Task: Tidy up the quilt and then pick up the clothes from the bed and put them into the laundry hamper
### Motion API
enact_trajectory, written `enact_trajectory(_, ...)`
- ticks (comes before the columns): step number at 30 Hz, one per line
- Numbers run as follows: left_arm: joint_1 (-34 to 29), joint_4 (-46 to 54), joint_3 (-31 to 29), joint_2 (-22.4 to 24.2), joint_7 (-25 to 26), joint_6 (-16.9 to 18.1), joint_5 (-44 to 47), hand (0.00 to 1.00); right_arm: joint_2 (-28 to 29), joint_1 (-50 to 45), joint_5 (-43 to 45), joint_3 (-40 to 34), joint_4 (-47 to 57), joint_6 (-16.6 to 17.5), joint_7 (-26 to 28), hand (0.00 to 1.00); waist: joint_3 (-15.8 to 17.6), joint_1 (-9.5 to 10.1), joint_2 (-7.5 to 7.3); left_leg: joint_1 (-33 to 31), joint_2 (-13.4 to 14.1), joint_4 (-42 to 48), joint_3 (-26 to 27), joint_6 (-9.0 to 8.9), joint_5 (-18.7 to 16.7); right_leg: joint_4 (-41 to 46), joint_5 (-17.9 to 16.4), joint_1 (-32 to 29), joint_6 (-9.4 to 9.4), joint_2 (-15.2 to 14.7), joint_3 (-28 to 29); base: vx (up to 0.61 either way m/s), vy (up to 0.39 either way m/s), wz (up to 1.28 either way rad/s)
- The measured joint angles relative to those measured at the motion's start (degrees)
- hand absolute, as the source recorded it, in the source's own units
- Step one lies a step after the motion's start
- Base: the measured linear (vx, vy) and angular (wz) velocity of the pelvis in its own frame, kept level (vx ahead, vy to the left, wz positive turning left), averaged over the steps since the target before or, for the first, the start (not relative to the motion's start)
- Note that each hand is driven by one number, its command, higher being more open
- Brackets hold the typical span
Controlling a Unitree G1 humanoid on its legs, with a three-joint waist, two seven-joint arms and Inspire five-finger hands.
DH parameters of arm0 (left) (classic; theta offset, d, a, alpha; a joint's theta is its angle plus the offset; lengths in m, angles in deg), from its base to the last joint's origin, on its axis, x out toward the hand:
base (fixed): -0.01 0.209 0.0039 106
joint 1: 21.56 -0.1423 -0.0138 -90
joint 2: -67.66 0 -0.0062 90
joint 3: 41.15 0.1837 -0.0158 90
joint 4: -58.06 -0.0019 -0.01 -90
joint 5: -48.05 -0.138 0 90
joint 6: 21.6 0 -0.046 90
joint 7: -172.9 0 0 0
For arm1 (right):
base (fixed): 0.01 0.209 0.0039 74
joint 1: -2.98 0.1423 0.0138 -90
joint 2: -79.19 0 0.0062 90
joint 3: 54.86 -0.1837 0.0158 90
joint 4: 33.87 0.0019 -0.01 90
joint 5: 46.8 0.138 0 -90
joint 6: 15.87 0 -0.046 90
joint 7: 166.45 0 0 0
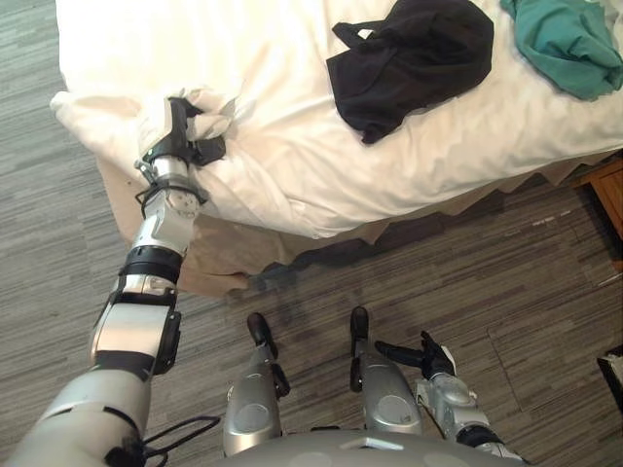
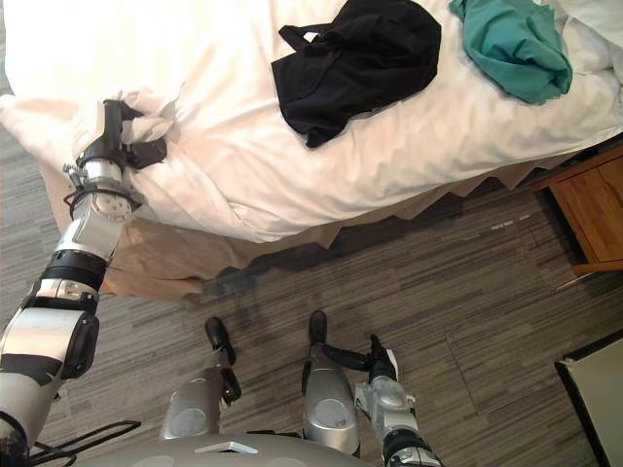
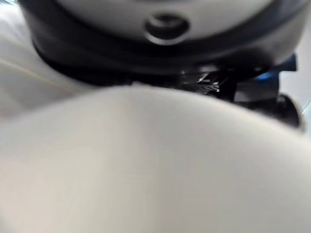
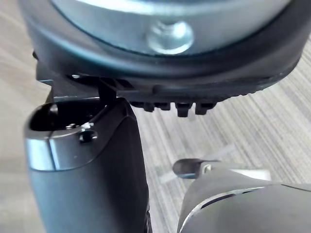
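Note:
A white quilt (image 1: 292,146) covers the bed, its near left corner bunched up. My left hand (image 1: 185,131) is shut on that bunched corner at the bed's edge, and white cloth (image 3: 146,170) presses close against it in the left wrist view. A black garment (image 1: 409,58) lies crumpled on the quilt further back. To its right lies a teal garment (image 1: 569,39). My right hand (image 1: 433,362) hangs low over the floor, well clear of the bed, fingers straight and holding nothing.
A beige bed skirt (image 1: 224,258) hangs below the quilt. A wooden nightstand (image 2: 589,209) stands right of the bed. A pale container with a dark rim (image 2: 594,409) sits at the lower right. Grey striped floor (image 1: 526,292) lies between me and the bed.

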Motion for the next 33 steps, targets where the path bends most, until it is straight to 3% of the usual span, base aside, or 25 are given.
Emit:
enact_trajectory(6, -6.51, 6.11, -0.53, -0.32, -0.44, 0.98, 2.78, 0.00, -0.11, 0.30, -0.07, -0.42, -1.51, -0.68, 0.03, 1.00, -0.12, 0.07, 0.02, 1.30, -0.30, 0.00, -0.84, -0.04, 0.00, -0.16, -1.08, 1.92, 0.21, 0.06, -0.98, 0.02, -0.001, 0.07)
enact_trajectory(11, -18.40, 16.91, -2.80, -1.90, -1.84, 2.33, 6.04, 0.00, -0.07, -0.13, -0.50, -1.04, -2.19, -1.32, 0.50, 1.00, -0.31, 0.35, 0.18, 3.87, -0.39, 0.02, -3.33, -0.16, -0.09, -1.27, -2.06, 6.65, 0.34, 0.35, -3.67, 0.08, -0.018, 0.23)
enact_trajectory(16, -28.18, 21.70, -8.15, -1.88, -2.43, 2.59, 9.07, 0.00, 0.03, -0.28, -0.78, -1.22, -3.22, -2.01, 1.89, 1.00, -2.88, 2.16, 0.43, 4.90, -0.28, 0.03, -6.22, -0.49, -0.33, -2.48, -3.08, 10.20, 0.12, 0.71, -6.68, 0.07, -0.027, 0.32)
enact_trajectory(17, -30.19, 22.24, -9.29, -1.87, -2.46, 2.63, 10.41, 1.00, 0.02, -0.39, -1.55, -1.62, -3.23, -2.03, 2.32, 1.00, -3.54, 2.79, 0.63, 5.00, -0.28, 0.02, -7.27, -0.49, -0.33, -2.62, -3.40, 11.04, 0.03, 0.78, -7.58, 0.04, -0.019, 0.41)
enact_trajectory(26, -37.37, 23.64, -15.21, 1.33, -2.69, 4.65, 15.20, 1.00, -0.02, -2.25, -2.60, -2.21, -3.23, -2.38, 3.97, 1.00, -5.33, 6.71, 0.05, 5.13, -1.56, -0.01, -17.53, -0.71, -0.53, -2.54, -8.03, 18.09, 0.26, 0.59, -18.38, 0.03, -0.023, 0.61)
enact_trajectory(30, -42.94, 19.54, -24.03, 1.77, -1.42, 3.69, 17.11, 1.00, -0.02, -4.20, -2.57, -3.52, -4.07, -3.15, 3.96, 1.00, -7.64, 9.95, -1.77, 3.72, -3.35, 0.01, -22.59, -0.81, -0.43, -2.26, -9.56, 20.16, 1.01, -0.13, -23.78, 0.13, -0.054, 0.70)
enact_trajectory(33, -46.42, 11.49, -32.17, 1.56, 0.01, 3.02, 20.03, 1.00, -0.01, -4.10, -2.48, -4.36, -4.28, -3.11, 3.91, 1.00, -8.81, 10.79, -2.99, 3.81, -4.38, 0.03, -23.33, -0.80, -0.42, -1.66, -10.05, 21.65, 0.64, -0.65, -24.99, 0.14, -0.029, 0.53)
